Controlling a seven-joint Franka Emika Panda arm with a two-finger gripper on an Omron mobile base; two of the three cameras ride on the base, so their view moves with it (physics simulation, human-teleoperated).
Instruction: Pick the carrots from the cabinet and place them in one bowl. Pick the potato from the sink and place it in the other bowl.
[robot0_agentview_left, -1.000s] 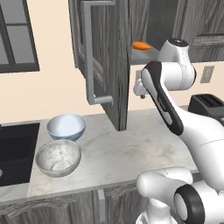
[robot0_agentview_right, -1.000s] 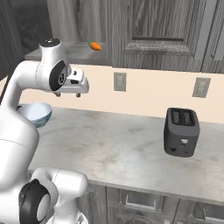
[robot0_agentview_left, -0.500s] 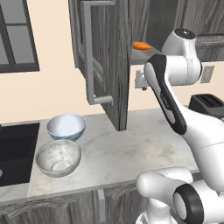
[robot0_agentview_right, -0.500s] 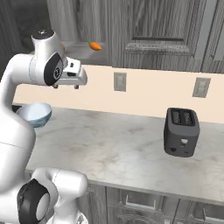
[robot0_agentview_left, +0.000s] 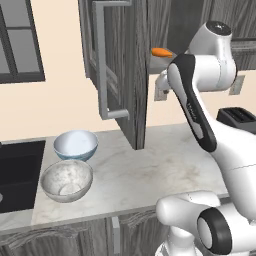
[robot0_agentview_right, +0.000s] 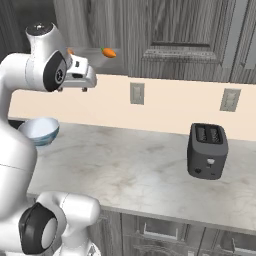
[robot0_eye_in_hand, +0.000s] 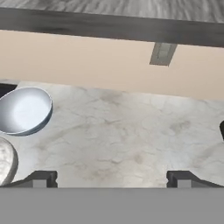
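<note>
One carrot (robot0_agentview_left: 161, 51) (robot0_agentview_right: 108, 52) lies on the shelf of the cabinet (robot0_agentview_left: 127, 65), whose door stands open toward me. A second orange bit (robot0_agentview_right: 70, 51) peeks out behind my arm's upper joint. My gripper (robot0_agentview_right: 72, 90) (robot0_eye_in_hand: 111, 179) hangs open and empty just below the shelf, pointing down at the counter. The mottled bowl (robot0_agentview_left: 66, 179) (robot0_eye_in_hand: 4, 159) and the smooth pale blue bowl (robot0_agentview_left: 76, 144) (robot0_agentview_right: 40, 130) (robot0_eye_in_hand: 24, 109) stand side by side left of the door. The sink (robot0_agentview_left: 17, 170) is at the far left; the potato is out of view.
A black toaster (robot0_agentview_right: 207, 150) stands on the marble counter (robot0_agentview_right: 125, 165) to the right. Wall outlets (robot0_agentview_right: 136, 93) (robot0_eye_in_hand: 162, 53) sit on the beige backsplash. The door's long bar handle (robot0_agentview_left: 102, 60) juts out left of my arm.
My arm has lifted the open gripper higher, closer to the underside of the cabinet shelf. The carrot and the bowls have stayed put.
</note>
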